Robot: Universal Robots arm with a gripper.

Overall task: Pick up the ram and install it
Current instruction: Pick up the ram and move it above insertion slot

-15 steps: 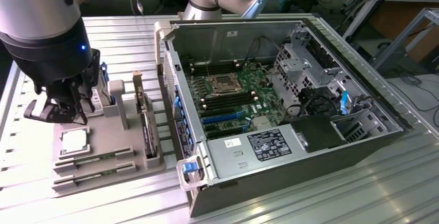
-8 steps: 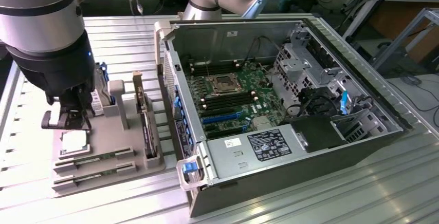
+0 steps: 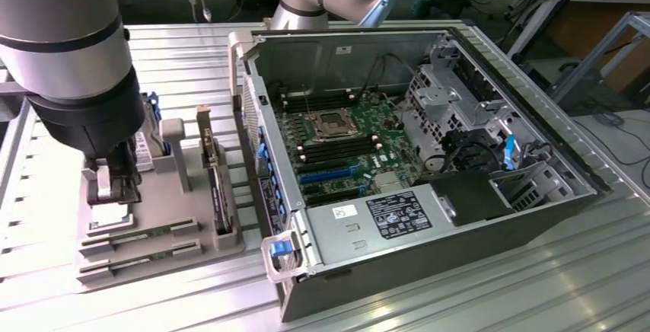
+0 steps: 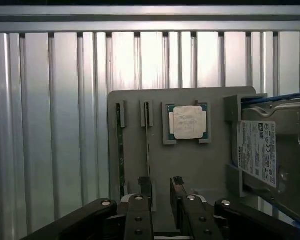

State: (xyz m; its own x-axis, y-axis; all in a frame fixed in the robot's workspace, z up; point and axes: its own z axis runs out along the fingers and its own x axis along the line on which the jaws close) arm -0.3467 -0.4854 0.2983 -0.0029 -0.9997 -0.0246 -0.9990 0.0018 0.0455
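I have the end effector (image 4: 161, 192) hanging over the flat grey parts tray (image 4: 200, 165) on the ribbed metal table (image 3: 457, 294). Its two black fingers (image 4: 140, 200) are partly open with nothing between them. The ram, a long slim green circuit-board stick (image 4: 120, 155), sits on edge in a narrow slot of that tray, with a second thin stick (image 4: 147, 140) just beside it (standing them up leaves the top edge free to pinch, I'd judge). That second stick runs right up to one finger; whether they touch I cannot tell. The square silver processor chip (image 4: 188, 122) lies flat in its own pocket. Beside the tray the open grey computer case (image 3: 406, 271) lies with its green motherboard (image 3: 345, 149) facing up, so the board can be reached from above.
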